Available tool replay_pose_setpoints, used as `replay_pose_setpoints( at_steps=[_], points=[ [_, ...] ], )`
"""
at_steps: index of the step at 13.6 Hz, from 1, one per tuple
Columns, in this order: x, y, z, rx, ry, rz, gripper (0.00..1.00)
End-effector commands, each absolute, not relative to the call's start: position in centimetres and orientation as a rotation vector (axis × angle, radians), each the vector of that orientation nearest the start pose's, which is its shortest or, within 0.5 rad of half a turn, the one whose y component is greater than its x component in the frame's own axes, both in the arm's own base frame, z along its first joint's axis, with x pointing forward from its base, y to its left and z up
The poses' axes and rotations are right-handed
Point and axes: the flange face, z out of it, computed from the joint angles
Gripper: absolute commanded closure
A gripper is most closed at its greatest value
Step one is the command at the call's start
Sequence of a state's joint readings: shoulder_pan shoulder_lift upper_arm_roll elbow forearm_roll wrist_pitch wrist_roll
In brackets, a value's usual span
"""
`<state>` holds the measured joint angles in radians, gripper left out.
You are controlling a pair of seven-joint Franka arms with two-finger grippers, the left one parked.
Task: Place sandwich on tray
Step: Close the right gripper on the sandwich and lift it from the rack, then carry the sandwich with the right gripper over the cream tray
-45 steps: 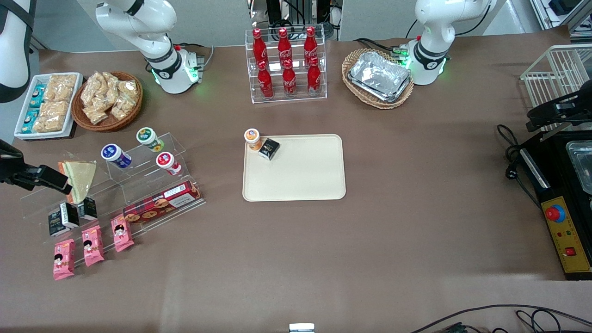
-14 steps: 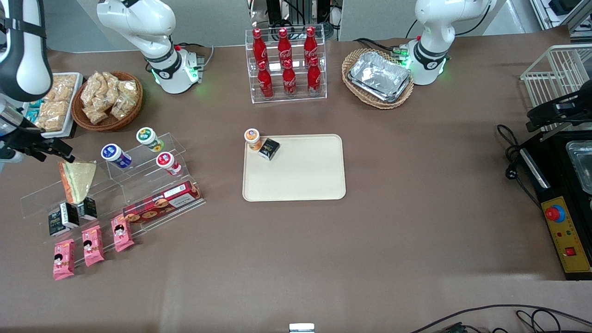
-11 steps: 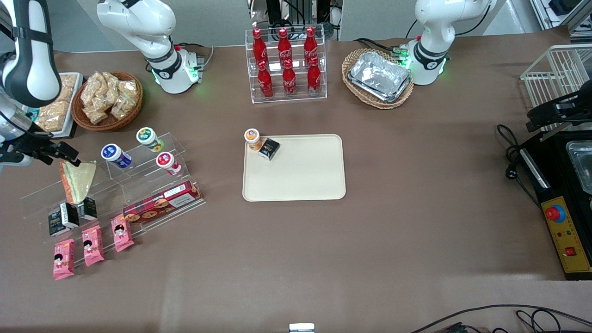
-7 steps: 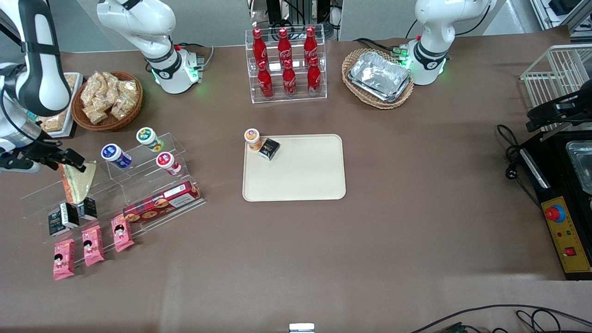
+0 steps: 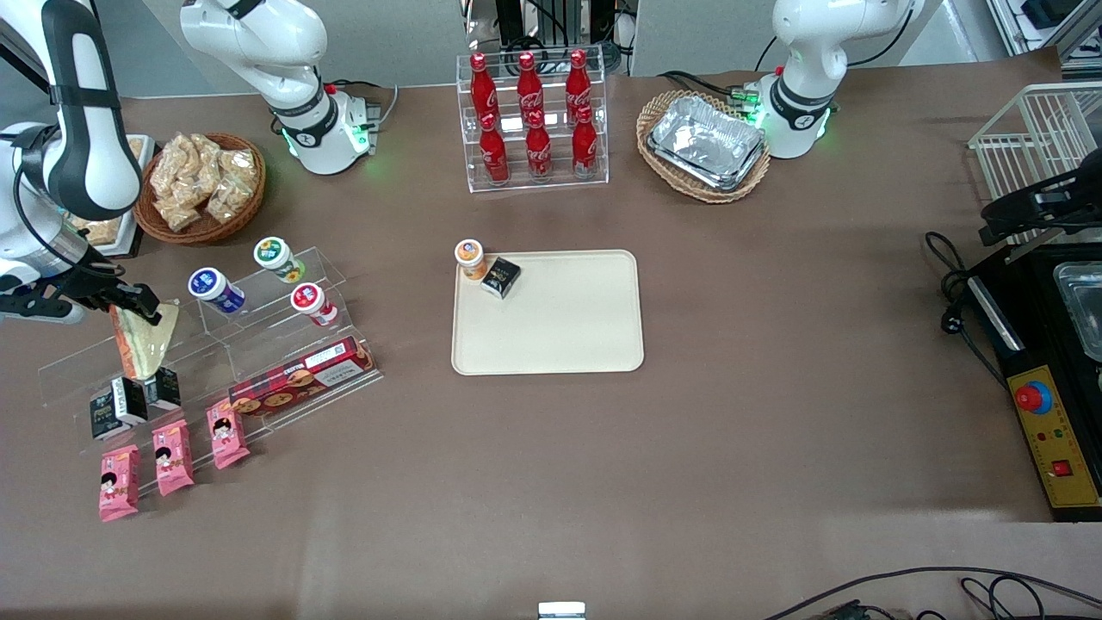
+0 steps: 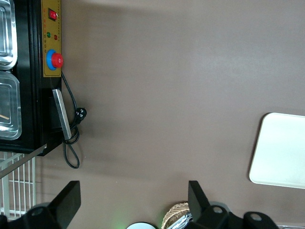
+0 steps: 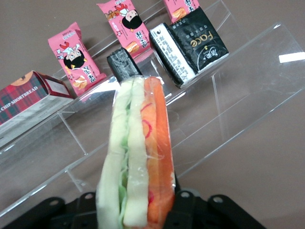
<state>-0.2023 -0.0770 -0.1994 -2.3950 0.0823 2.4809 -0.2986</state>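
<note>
The sandwich (image 5: pixel 148 343), a wrapped triangular wedge with pale bread and an orange and green filling edge, leans on the upper step of a clear acrylic shelf (image 5: pixel 258 344) toward the working arm's end of the table. My right gripper (image 5: pixel 138 303) is right at the sandwich's upper edge, on the side farther from the front camera. In the right wrist view the sandwich (image 7: pixel 138 157) stands edge-on, very close to the gripper. The cream tray (image 5: pixel 560 327) lies mid-table and also shows in the left wrist view (image 6: pixel 283 152).
An orange-lidded cup (image 5: pixel 469 257) and a black packet (image 5: pixel 500 276) sit at one corner of the tray. The shelf also holds three small jars (image 5: pixel 274 257), black packets (image 5: pixel 129 400), a cookie box (image 5: pixel 301 377) and pink snack packets (image 5: pixel 172 456). A snack basket (image 5: pixel 202 185) stands nearby.
The right arm has swung in from the table's end and come down onto the sandwich's upper edge. The sandwich has not moved.
</note>
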Motion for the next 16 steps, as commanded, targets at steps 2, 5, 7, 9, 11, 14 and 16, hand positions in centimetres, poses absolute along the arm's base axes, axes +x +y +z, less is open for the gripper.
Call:
replay_pose_setpoints(
  at_steps=[2,5,7,9,11,14,16],
  points=[
    [46.9,-18.6,36.8,-3.092,0.286,-0.31,1.0],
    [49.1,-18.2,41.2,-3.075,0.247,-0.257,1.0],
    [50.6,-18.2,46.6,-3.052,0.253,-0.146,1.0],
    [51.4,-18.0,50.9,-3.045,0.277,-0.1,1.0],
    [51.7,-17.8,53.7,-3.04,0.27,-0.095,1.0],
    [53.0,-13.6,56.9,-3.04,0.291,-0.093,1.0],
    [53.9,-8.7,58.3,-3.028,0.358,-0.076,1.0]
  ],
)
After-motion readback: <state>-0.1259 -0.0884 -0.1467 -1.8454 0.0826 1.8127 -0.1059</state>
